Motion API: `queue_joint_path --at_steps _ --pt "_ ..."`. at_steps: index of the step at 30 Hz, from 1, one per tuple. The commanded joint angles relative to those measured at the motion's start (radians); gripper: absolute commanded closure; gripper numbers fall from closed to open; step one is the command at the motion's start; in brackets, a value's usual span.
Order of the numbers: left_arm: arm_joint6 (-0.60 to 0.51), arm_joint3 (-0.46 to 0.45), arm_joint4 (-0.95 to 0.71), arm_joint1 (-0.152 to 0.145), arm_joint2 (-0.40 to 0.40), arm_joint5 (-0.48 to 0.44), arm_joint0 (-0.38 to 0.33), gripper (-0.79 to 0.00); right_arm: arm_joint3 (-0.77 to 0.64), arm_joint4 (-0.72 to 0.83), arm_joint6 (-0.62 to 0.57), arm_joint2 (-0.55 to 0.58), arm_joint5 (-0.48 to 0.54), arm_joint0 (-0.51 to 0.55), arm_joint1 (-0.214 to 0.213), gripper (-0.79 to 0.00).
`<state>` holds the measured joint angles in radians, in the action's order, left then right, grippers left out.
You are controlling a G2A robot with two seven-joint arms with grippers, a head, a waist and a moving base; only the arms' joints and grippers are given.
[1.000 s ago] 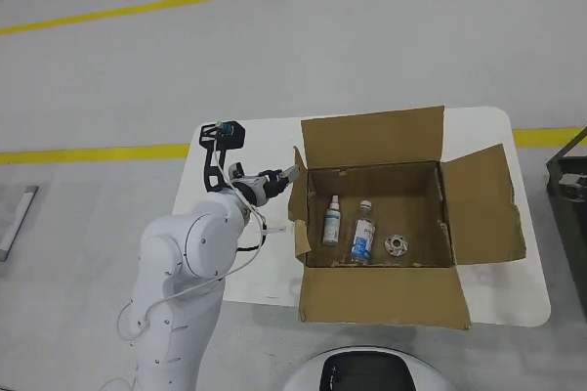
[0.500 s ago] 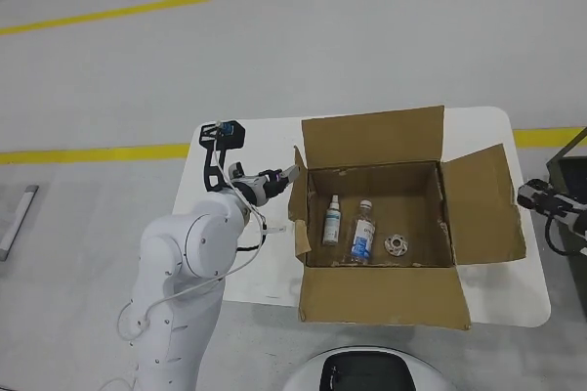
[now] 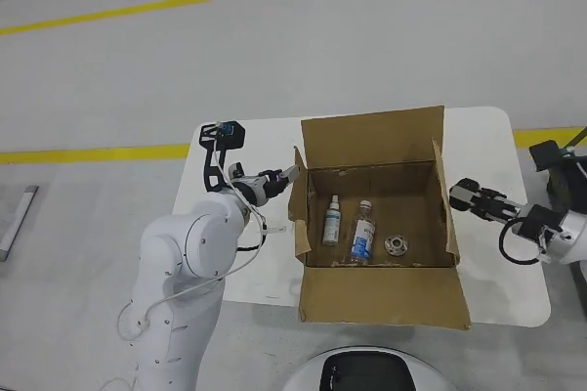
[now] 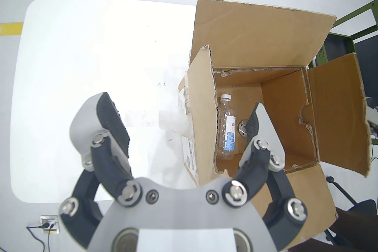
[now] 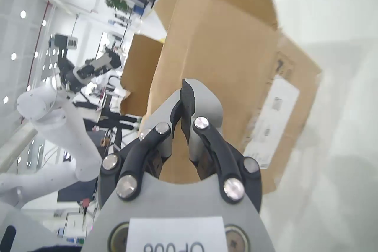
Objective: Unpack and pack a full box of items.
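The white table [image 3: 479,127] has rounded corners. The open cardboard box [image 3: 376,186] takes up its middle. The box's back flap reaches almost to the table's far edge and its front flap almost to the near edge. That leaves bare tabletop only toward the left and right edges.

The box's right flap [image 3: 442,200] stands upright. The shorter left flap [image 3: 298,195] is torn along its rim and also stands up.

The left gripper [image 3: 291,174] [image 4: 180,101] hangs at the left flap's top edge with its jaws spread wide and nothing between the pads. In the left wrist view, one finger lies over the table and the other over the box's inside. Whether either finger touches the cardboard cannot be told.

The right gripper [image 3: 459,193] [image 5: 186,87] sits over the table's right side, at the outer face of the raised right flap. Its jaws are drawn together, pad against pad. Whether the tips press the flap or stop just short of it is hard to make out.

Three things lie on the box floor, apart from one another:
- A clear water bottle [image 3: 362,239] [image 4: 226,129] lies on its side near the middle.
- A small spray bottle [image 3: 331,221] lies nearer the left wall. In the left wrist view it is hidden behind the left flap.
- A small round metal piece [image 3: 398,244] [image 4: 242,129] lies to the right of the water bottle, half covered by a finger in the left wrist view. What it is cannot be told.
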<state>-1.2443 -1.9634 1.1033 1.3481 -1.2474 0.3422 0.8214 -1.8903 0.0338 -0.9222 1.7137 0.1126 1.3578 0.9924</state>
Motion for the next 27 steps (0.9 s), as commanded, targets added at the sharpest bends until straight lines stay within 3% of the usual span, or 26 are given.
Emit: queue_joint_path --at_steps 1,12,17,21,22,23,24,25,27 --pt "0.000 0.000 0.000 0.000 0.000 0.000 0.000 -0.785 -0.004 -0.030 -0.047 -0.037 0.034 -0.020 -0.002 0.000" --pt "0.000 0.000 0.000 0.000 0.000 0.000 0.000 -0.785 0.055 -0.158 -0.133 -0.185 0.049 -0.086 -0.007 0.000" --pt "0.000 0.000 0.000 0.000 0.000 0.000 0.000 -0.785 0.063 -0.114 -0.098 -0.166 0.031 -0.115 -0.009 0.000" --pt "0.083 -0.002 0.014 -0.003 -0.021 -0.018 0.040 -0.785 0.080 -0.074 -0.022 -0.104 -0.007 -0.135 -0.011 0.000" --pt "0.093 -0.003 0.030 -0.005 -0.028 -0.019 0.047 -0.594 0.088 -0.067 -0.002 -0.089 -0.019 -0.139 -0.012 0.000" --pt "0.102 -0.003 0.055 -0.007 -0.036 -0.017 0.053 -0.354 0.102 -0.070 0.029 -0.070 -0.037 -0.146 -0.013 0.000" --pt "0.107 -0.003 0.072 -0.008 -0.042 -0.014 0.060 -0.252 0.112 -0.069 0.053 -0.058 -0.052 -0.152 -0.013 0.000" --pt "0.110 -0.001 0.088 -0.010 -0.049 -0.008 0.067 -0.037 0.130 -0.065 0.083 -0.045 -0.074 -0.161 -0.013 0.000" --pt "0.112 0.004 0.123 -0.013 -0.055 -0.022 0.082 0.000 0.177 -0.043 0.127 -0.030 -0.126 -0.183 -0.012 0.000"
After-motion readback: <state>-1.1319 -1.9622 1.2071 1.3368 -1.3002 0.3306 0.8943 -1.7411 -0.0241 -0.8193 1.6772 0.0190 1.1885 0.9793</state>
